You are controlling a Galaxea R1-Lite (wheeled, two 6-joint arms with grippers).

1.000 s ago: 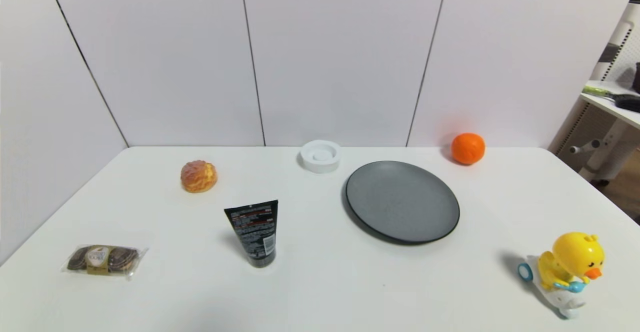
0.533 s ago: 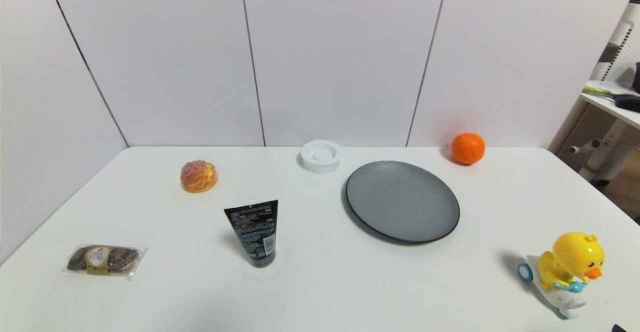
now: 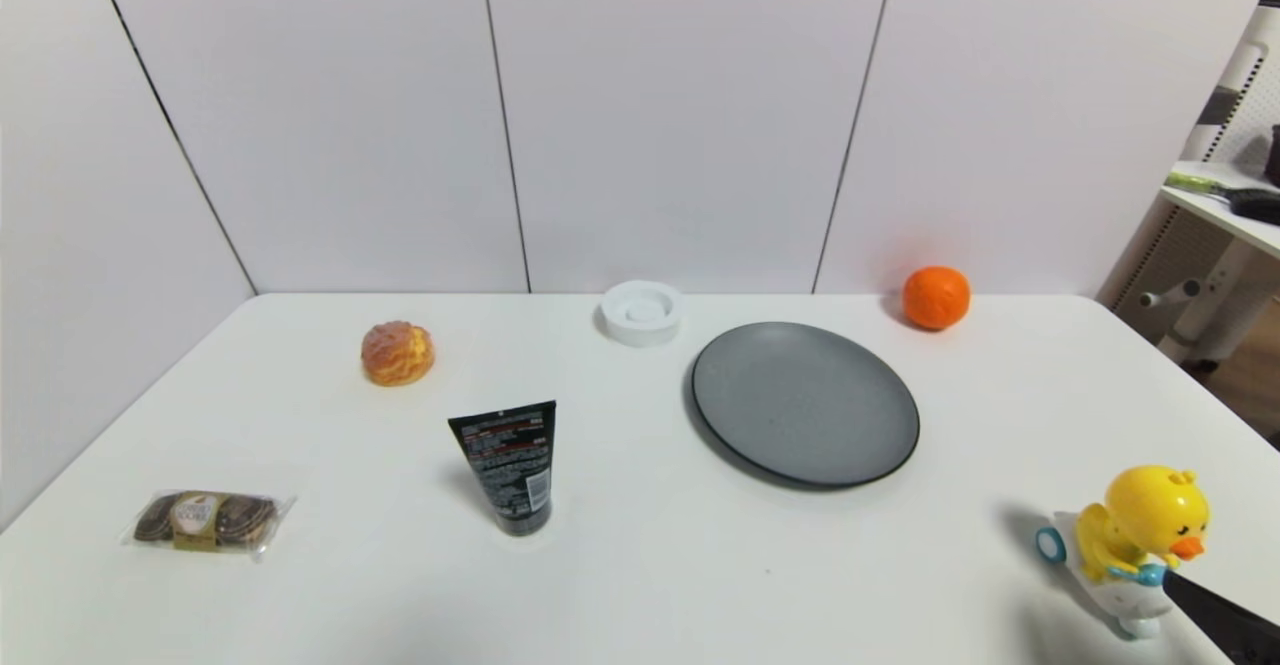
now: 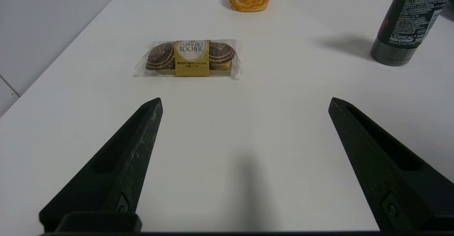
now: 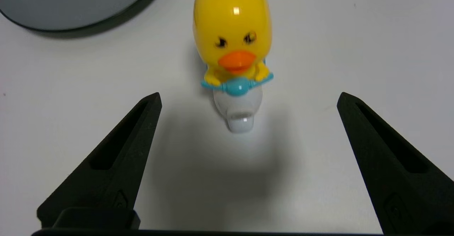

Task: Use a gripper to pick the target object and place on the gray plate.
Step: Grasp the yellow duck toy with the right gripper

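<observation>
The yellow duck (image 3: 1145,530) with an orange beak rides a white scooter at the table's front right; it also shows in the right wrist view (image 5: 232,33), facing the camera. My right gripper (image 5: 248,99) is open, its black fingers (image 5: 138,129) spread wide just in front of the scooter's nose, not touching it. One right fingertip (image 3: 1215,610) enters the head view at the bottom right corner, beside the duck. The gray plate (image 3: 805,403) lies mid-table, and its rim (image 5: 88,25) shows beyond the duck. My left gripper (image 4: 244,101) is open and empty over the front left of the table.
An orange fruit (image 3: 936,297) and a small white dish (image 3: 641,312) sit at the back. A bread puff (image 3: 397,353), a black tube (image 3: 508,465) and a chocolate packet (image 3: 208,520) are on the left half. The table's right edge runs close to the duck.
My right gripper's fingertip has come into the head view from the bottom right corner and moved up to the duck. The duck and other objects have not moved.
</observation>
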